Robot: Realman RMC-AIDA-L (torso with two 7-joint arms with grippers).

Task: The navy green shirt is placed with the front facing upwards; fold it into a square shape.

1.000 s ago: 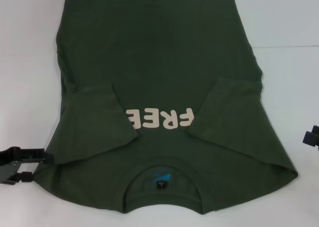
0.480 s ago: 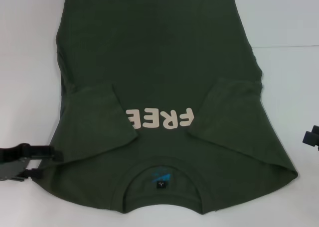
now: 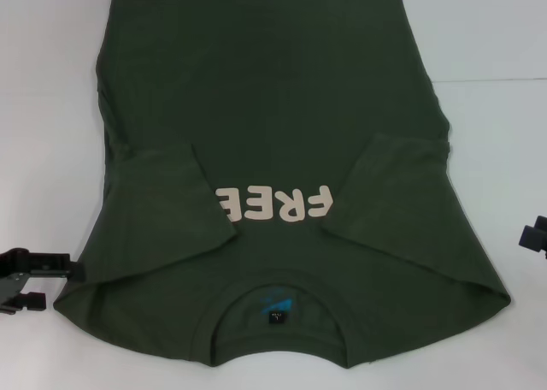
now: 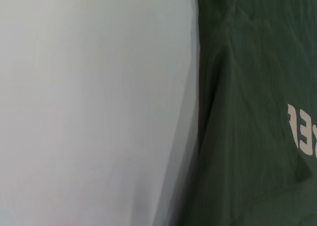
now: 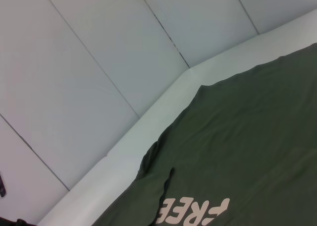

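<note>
The navy green shirt (image 3: 273, 185) lies flat on the bench (image 3: 43, 108), sleeves folded inward, just beside the released left claw (image 3: 64, 283); a shallow pinch could slip off the shoulder edge.

navy green shirt (image 3: 282, 108): dark olive (plain) | lettering (image 3: 272, 203): cream | neck label (image 3: 276, 305): blue-black | table (image 3: 487, 31): white
</note>
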